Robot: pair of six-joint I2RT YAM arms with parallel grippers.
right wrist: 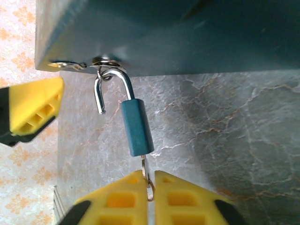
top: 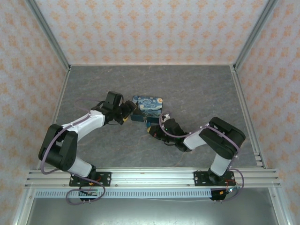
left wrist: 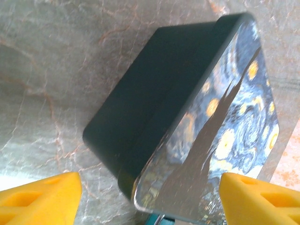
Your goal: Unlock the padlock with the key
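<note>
From above, the grey veined desk (top: pixel 197 93) sits inside walls (top: pixel 140 28) papered in pale peach florals, with aluminium posts (top: pixel 47 33) at the corners. A starry blue box (top: pixel 147 107) lies just ahead of the left hand (top: pixel 126 114). The right hand (top: pixel 151 129) is close by its near edge.

On the left wrist, the left hand (left wrist: pixel 150 187) has its yellow fingers (left wrist: pixel 37 199) spread wide. The box (left wrist: pixel 159 108) lies ahead between them on marbled desk (left wrist: pixel 56 70).

On the right wrist, the padlock (right wrist: pixel 137 126) hangs straight ahead of the right hand (right wrist: pixel 149 177), hooked on the box's hasp. Its shackle has swung free. The key (right wrist: pixel 144 165) pokes from the lock's base into the narrow slit between nearly closed fingers. I cannot tell whether they pinch it.
</note>
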